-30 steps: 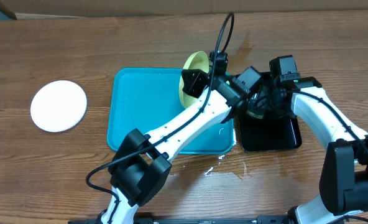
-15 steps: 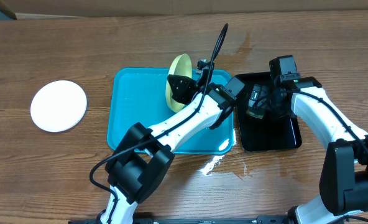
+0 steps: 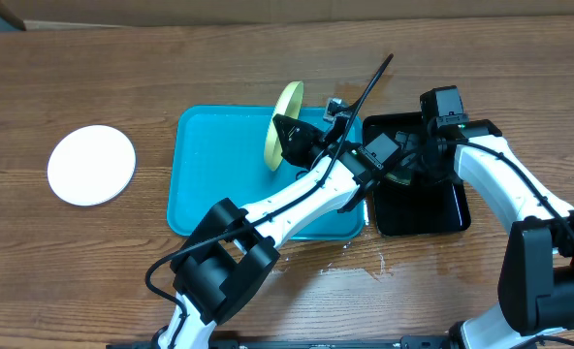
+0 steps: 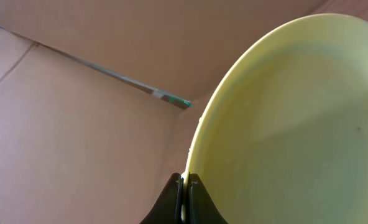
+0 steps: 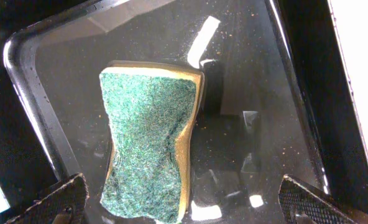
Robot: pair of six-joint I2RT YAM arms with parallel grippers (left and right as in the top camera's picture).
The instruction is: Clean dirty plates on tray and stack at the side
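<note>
Plate [image 3: 285,127] upright, left pincer [image 4: 185,183] clamped, reaching over tray [image 3: 209,179]

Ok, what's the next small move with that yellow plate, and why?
Probably carry the yellow plate left toward the white plate on the table. The left gripper is shut on its rim, holding it on edge above the turquoise tray. Its visible face looks clean, and the sponge lies loose under the open right gripper.
</note>
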